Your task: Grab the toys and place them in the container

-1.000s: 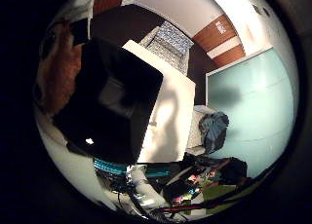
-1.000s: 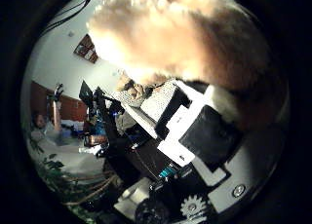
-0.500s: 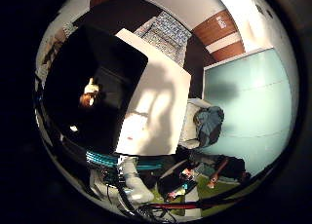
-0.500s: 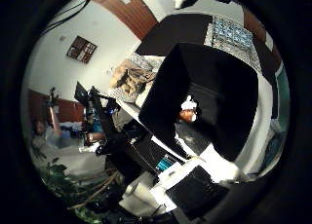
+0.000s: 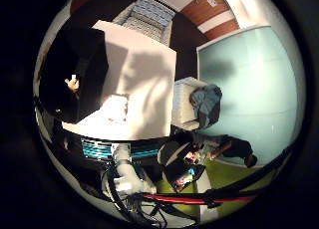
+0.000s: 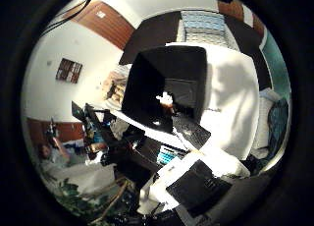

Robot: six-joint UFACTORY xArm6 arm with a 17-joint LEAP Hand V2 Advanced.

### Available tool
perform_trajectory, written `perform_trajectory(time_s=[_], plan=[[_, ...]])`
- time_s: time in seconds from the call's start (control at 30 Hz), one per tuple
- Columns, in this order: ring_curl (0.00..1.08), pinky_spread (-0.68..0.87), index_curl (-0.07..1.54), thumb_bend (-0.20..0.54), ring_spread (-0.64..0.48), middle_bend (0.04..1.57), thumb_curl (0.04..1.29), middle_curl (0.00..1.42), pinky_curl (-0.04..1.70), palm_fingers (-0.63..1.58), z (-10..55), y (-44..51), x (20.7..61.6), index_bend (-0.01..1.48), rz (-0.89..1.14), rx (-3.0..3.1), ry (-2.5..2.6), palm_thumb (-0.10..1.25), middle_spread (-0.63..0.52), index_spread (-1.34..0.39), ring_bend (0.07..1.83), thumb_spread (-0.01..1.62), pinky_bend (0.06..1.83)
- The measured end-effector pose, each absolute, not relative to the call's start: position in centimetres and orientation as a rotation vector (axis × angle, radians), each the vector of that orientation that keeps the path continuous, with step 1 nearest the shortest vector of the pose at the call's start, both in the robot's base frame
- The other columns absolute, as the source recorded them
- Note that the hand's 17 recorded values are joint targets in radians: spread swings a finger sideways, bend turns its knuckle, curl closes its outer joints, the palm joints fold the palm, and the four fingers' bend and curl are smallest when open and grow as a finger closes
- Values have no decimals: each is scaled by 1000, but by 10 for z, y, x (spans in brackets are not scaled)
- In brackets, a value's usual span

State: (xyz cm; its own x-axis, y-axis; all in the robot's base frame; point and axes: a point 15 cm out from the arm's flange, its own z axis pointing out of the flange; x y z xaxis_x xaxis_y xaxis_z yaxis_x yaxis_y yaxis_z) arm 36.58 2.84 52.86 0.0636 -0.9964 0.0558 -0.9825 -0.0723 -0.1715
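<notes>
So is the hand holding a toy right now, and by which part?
Nothing is held. A toy lies in the black container on the white table, away from the hand.

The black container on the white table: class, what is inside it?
Inside the black container lies one small white and orange toy on its floor. Its near wall hides part of the floor.

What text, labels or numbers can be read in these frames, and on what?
None can be read.
The black container, the toy inside it and the white table show no print.
The framed picture on the wall: too small and blurred to tell whether it bears any text.
The hand: no print shows.
</notes>
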Motion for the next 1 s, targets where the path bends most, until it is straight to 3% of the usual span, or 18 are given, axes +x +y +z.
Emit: perform_trajectory(time_s=[0.4,0.7,1.0], plan=[[238,454,263,-20,216,247,361,331,325,199,424,-91,341,156,79,-1932,2310,661,33,-279,319,1125,377],[243,463,253,-26,238,215,355,325,323,146,337,-82,296,148,287,-1953,2362,603,109,-224,322,1114,428],[249,467,250,-24,245,196,341,323,315,105,293,-71,277,146,303,-1960,2363,553,164,-190,342,1107,472]])
